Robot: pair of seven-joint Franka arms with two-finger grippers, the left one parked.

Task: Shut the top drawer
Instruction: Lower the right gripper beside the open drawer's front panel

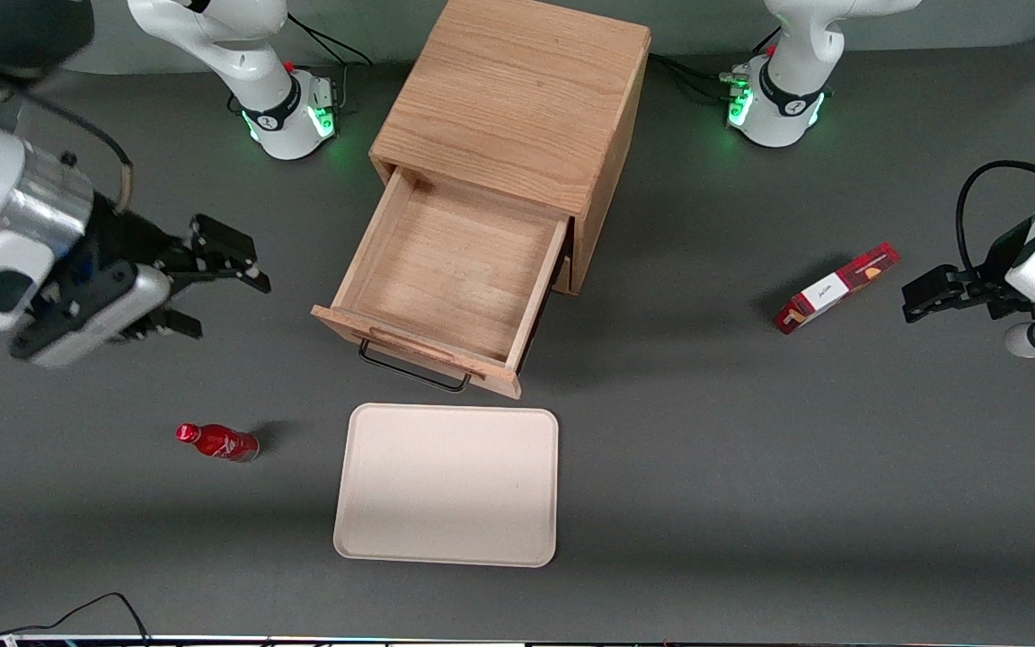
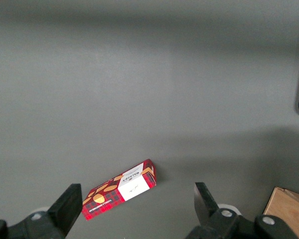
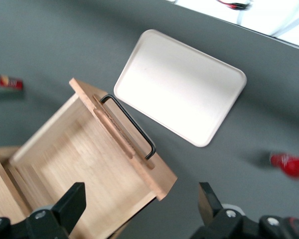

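The top drawer [image 1: 455, 270] of the light oak cabinet [image 1: 517, 99] is pulled far out and is empty. Its front panel [image 1: 414, 349] carries a raised wooden strip and a thin black wire handle [image 1: 411, 372], facing the front camera. In the right wrist view the drawer [image 3: 84, 164] and its handle [image 3: 132, 127] show too. My right gripper [image 1: 216, 296] is open and empty, held above the table toward the working arm's end, well apart from the drawer. Its fingertips [image 3: 72, 201] show spread wide in the right wrist view.
A beige tray [image 1: 447, 485] lies on the table nearer the front camera than the drawer front, also in the right wrist view [image 3: 182, 84]. A red bottle [image 1: 217, 441] lies beside the tray. A red snack box [image 1: 836, 288] lies toward the parked arm's end.
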